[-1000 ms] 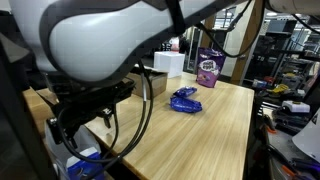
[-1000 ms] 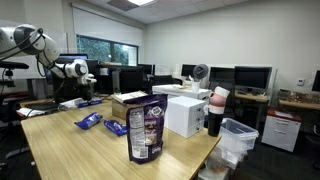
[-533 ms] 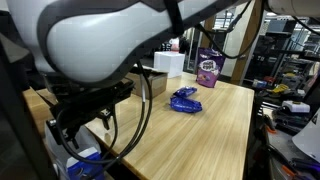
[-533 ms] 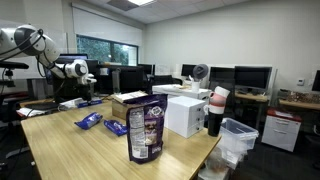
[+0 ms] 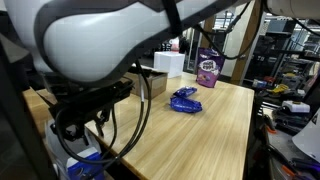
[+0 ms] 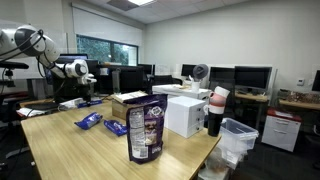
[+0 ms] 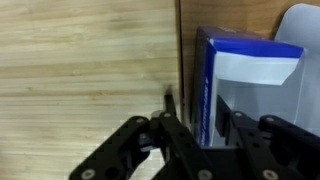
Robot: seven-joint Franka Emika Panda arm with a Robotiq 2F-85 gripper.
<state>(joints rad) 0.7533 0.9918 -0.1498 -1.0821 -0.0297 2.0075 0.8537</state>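
Narrowly, the half-closed gripper (image 7: 197, 118) straddles a blue-and-white box (image 7: 250, 65); grip uncertain, label unreadable.

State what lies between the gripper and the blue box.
Nothing: in the wrist view the blue box stands partly between the fingers of the gripper.

The white arm (image 5: 100, 40) fills the near side of an exterior view, its broad rounded link arching over the black wrist (image 5: 92, 105), with cables looping beneath. Seen from afar, it bends at the elbow and the forearm slopes down to the wrist. The gripper (image 7: 205, 128) points downward. Its dark fingers (image 7: 172, 135) stand partway in with a gap between them, and whether they are clamped cannot be told.
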